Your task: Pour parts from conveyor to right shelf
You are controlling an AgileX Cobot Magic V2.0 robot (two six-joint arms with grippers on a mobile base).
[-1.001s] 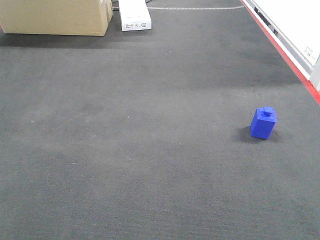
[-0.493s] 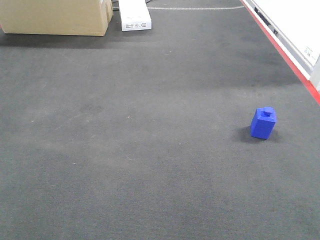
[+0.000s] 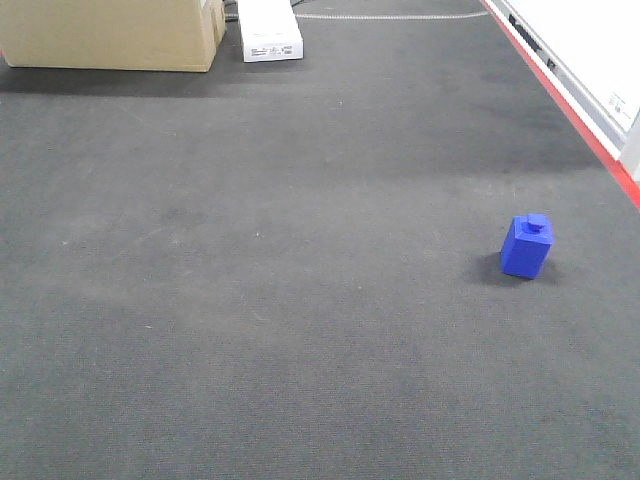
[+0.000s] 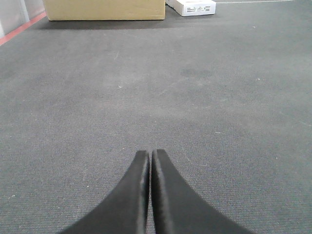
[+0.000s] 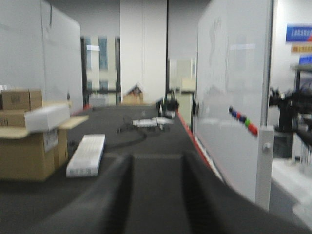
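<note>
There's the blue part [image 3: 527, 246], standing upright on the dark grey carpet [image 3: 280, 300], short square knob on top and a small shadow at its left side. It sits out at the right of the front view, all on its own. It's near the red strip [image 3: 570, 110] that runs along the carpet's right edge, but clear of it. Nothing has hold of it and nothing touches it. Up in the far left corner is a big cardboard box [image 3: 110, 35], and just beside that a flat white box [image 3: 270, 30] with dark print on its label, both well apart from the part.

Over to the left wrist view. The left gripper [image 4: 149, 154] points out across the carpet, its two black fingers [image 4: 131, 195] pressed flat against each other. There's only a hairline seam between them and nothing caught in it.

Right wrist view now, and it's blurry. The right gripper [image 5: 157, 163] looks along the floor, jaws spread wide, with dark carpet showing in the gap and nothing held. To its right stands a whiteboard [image 5: 234, 87] with a row of coloured magnets [image 5: 242, 121] on it. A tangle of cables [image 5: 141, 127] lies on the floor farther off.
</note>
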